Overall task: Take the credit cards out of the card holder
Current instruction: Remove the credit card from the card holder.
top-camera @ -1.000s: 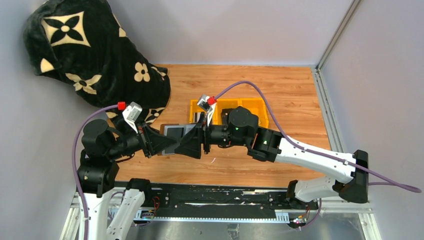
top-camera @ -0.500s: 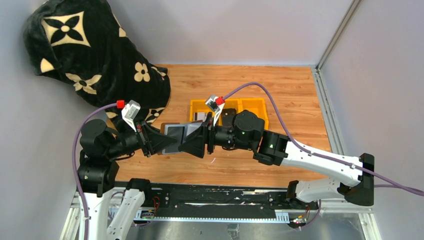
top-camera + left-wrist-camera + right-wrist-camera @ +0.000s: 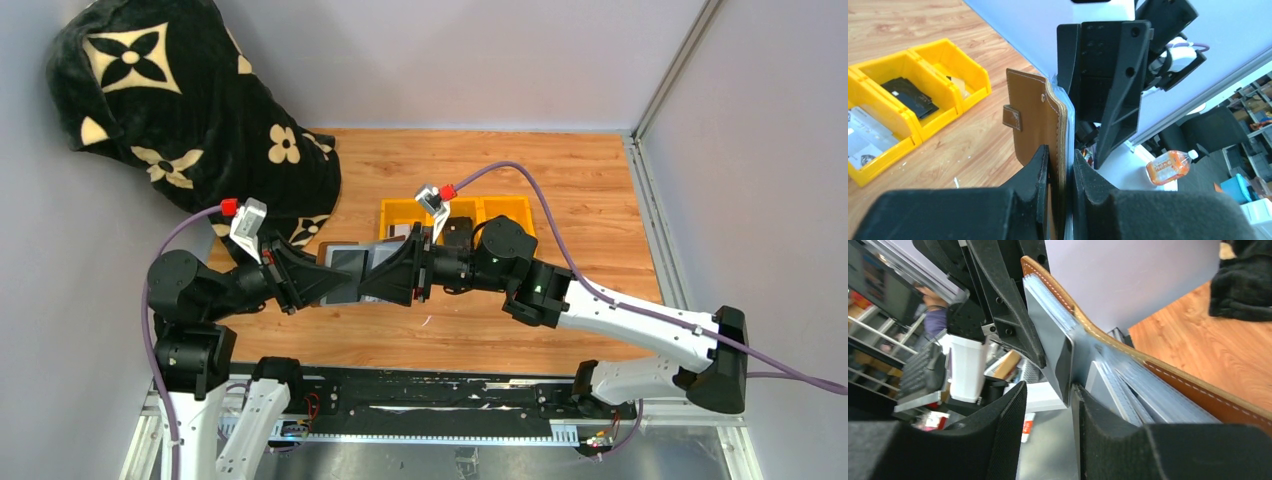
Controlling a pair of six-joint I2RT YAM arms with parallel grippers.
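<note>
axis: card holder roughly flat; long axis runs from my left claw toward my right claw
where: in the air above the counter
look: brown leather, white stitching, snap tab; grey inner face
left claw: clamped on card holder
right claw: parted, straddling a grey card

The card holder is smooth brown leather with pale stitching, and its inner face is satiny grey-silver. The left pincer and right pincer are matt, faintly grainy black plastic. The tray is glossy yellow plastic, the desk is matt wood grain, and the blanket is plush black cloth.
</note>
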